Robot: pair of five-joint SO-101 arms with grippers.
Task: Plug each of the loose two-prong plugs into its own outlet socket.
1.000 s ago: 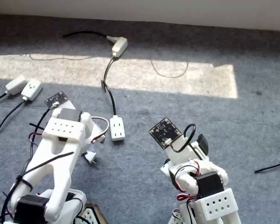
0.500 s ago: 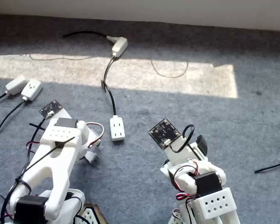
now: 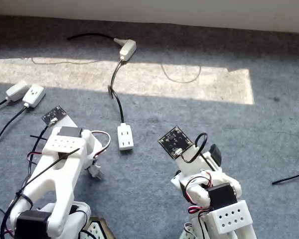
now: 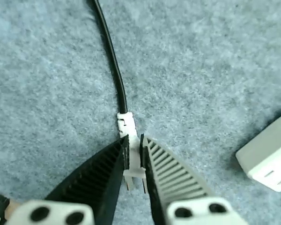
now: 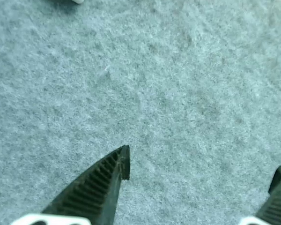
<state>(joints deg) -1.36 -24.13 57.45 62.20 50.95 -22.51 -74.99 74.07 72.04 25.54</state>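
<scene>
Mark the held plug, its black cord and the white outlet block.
plug [image 4: 133, 161], left wrist view, white body between the jaws
black cord [image 4: 114, 70], left wrist view, middle of its run
outlet block [image 3: 125, 137], high view, middle of its top face

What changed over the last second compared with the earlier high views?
The left arm drew back toward its base, then settled. The two-prong plug, clamped in the left gripper, shifted slightly with it across the carpet. The right arm and the white outlet socket stayed where they were.
</scene>
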